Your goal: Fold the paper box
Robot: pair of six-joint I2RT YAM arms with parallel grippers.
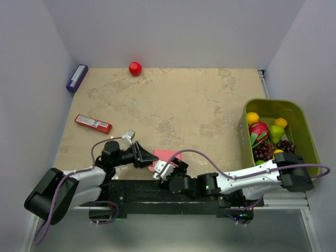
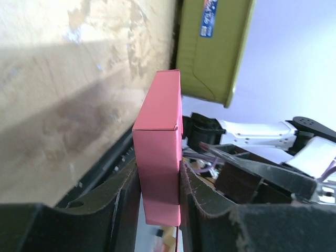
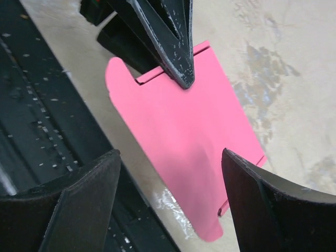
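Observation:
The pink paper box (image 1: 167, 155) sits at the near edge of the table, between the two arms. In the left wrist view it is a narrow pink block (image 2: 160, 131) standing on edge, with my left gripper (image 2: 159, 173) shut on its two flat sides. In the right wrist view the pink card (image 3: 184, 121) shows a broad face with a rounded flap at each end, and a left finger (image 3: 173, 47) presses on its far edge. My right gripper (image 3: 169, 155) hangs open just above that face, its fingers spread wide and touching nothing.
A green bin (image 1: 304, 123) of fruit stands at the right edge. A red ball (image 1: 135, 68) and a purple box (image 1: 76, 77) lie at the back. A narrow red packet (image 1: 93, 124) lies at the left. The black mounting rail (image 1: 152, 190) runs just in front of the box.

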